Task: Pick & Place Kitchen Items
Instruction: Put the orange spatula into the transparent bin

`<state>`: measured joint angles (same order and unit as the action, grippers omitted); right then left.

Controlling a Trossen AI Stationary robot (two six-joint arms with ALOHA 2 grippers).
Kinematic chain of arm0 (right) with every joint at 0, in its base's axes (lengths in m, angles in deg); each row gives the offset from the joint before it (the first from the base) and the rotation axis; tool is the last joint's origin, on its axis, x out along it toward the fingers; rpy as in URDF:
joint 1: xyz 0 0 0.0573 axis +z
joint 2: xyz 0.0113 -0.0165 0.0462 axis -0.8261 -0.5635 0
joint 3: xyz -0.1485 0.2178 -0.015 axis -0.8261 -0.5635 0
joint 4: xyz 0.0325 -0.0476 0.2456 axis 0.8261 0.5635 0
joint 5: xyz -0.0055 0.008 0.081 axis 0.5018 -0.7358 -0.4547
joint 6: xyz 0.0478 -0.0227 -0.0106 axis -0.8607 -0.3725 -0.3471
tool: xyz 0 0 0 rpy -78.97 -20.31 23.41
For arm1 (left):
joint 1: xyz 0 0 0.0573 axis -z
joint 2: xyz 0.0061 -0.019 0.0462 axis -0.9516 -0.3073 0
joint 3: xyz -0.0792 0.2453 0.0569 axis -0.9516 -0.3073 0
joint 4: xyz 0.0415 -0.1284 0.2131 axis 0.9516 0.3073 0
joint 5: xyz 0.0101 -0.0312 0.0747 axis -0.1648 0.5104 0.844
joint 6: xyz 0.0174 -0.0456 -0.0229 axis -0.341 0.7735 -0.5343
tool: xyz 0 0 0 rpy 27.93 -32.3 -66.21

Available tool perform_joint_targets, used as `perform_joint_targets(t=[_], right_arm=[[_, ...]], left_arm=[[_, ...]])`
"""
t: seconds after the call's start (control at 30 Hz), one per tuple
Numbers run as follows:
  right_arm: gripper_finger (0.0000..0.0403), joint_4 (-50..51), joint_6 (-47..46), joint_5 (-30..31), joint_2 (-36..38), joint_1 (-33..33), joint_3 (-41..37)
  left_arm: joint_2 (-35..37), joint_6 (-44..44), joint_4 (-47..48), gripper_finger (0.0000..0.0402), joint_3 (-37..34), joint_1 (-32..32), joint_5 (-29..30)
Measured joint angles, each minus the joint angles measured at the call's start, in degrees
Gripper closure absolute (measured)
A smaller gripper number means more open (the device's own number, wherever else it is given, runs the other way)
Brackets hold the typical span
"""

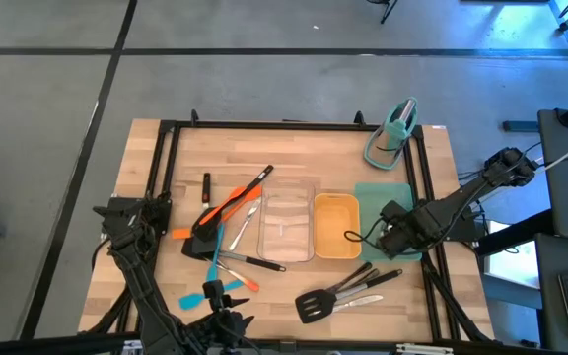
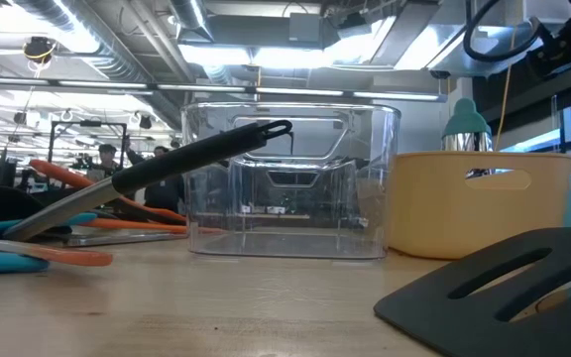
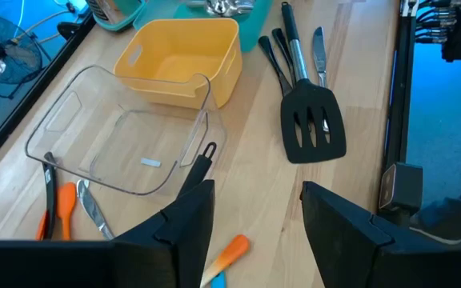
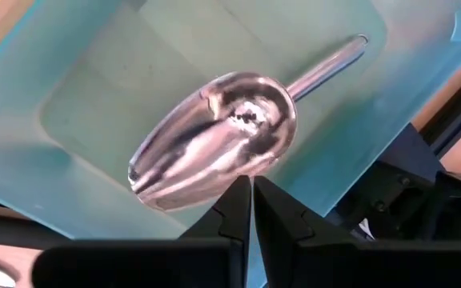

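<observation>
Right tool [image 4: 252,210] pressed together above steel scoop [image 4: 214,136] in teal tray [image 4: 326,112]; left tool [image 3: 253,220] spread.

light: you get bright ceiling strips in the low view | glare: steel scoop [image 4: 214,132] | blur: black turner [image 2: 504,288] nearest, soft | shadows: faint

The right tool [image 1: 394,237] covers the steel scoop [image 4: 214,136] from above — the black turner [image 2: 504,283] runs off frame, lower right.
</observation>
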<state>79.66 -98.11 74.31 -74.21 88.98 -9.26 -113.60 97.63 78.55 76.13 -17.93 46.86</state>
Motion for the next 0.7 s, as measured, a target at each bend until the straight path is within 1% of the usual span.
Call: perform_joint_targets(t=[0.1,0.17,0.3,0.4,0.53,0.6,0.7], right_arm=[[0.0382,-1.81,-0.36,0.18,0.01,0.02,-0.11],[0.0382,-5.31,0.30,0.75,0.04,0.04,-1.02],[0.0382,-12.93,5.48,2.76,0.04,1.29,-2.51],[0.0382,-15.88,8.05,6.33,0.04,2.78,-2.13],[0.0382,-18.06,9.10,13.29,0.04,5.12,-1.22],[0.0382,-18.76,9.20,14.90,0.04,6.14,-1.22],[0.0382,-19.97,8.09,15.61,0.04,8.01,-1.22]], left_arm=[[-0.42,0.24,-0.04,0.0219,0.02,0.00,1.36],[-1.48,0.23,-0.33,0.0219,0.02,0.00,2.38],[-4.28,0.67,-0.30,0.0219,0.02,0.40,4.91],[-5.87,2.60,-0.21,0.0219,0.02,0.96,7.12],[-6.19,5.62,-0.04,0.0219,0.02,1.46,10.24],[-6.19,6.90,-0.01,0.0219,0.02,1.46,12.46],[-6.19,8.84,-0.01,0.0219,0.02,1.88,15.95]])
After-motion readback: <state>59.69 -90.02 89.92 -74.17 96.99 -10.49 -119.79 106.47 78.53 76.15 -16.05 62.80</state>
